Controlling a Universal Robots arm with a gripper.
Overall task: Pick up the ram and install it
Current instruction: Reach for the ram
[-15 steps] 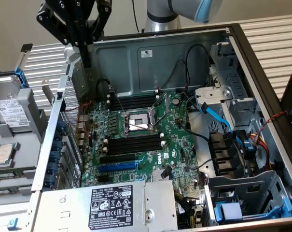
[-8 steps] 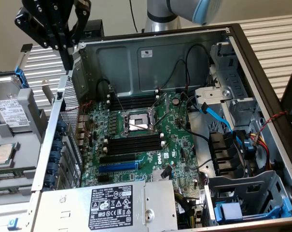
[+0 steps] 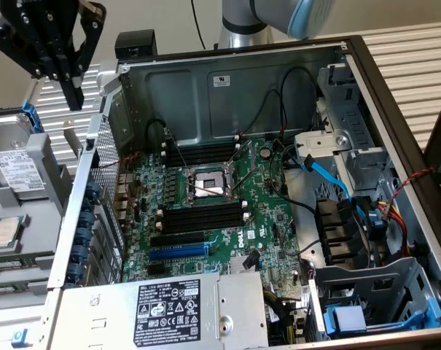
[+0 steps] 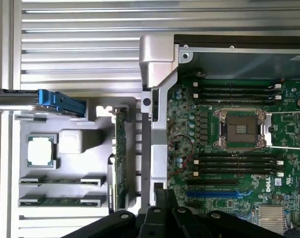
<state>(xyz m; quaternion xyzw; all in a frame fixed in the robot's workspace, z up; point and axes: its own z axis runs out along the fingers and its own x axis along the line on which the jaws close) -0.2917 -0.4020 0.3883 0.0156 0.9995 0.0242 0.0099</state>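
Black claw (image 3: 62,67), silver arm (image 3: 240,23), blue cap (image 3: 313,17)

Green board (image 3: 271,219), black slots (image 3: 202,216) with white clips, one blue slot (image 3: 178,251), light blue cable (image 3: 326,175). The ram (image 4: 60,201) is green too, sitting in a grey tray (image 4: 65,163) on a ribbed silver worktop (image 4: 80,49).

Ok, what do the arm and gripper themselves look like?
The gripper is matte black, built from angular linked bars with round bolted joints. The arm is a smooth silver-grey tube ending in a light blue joint cap. I can read no markings on either.
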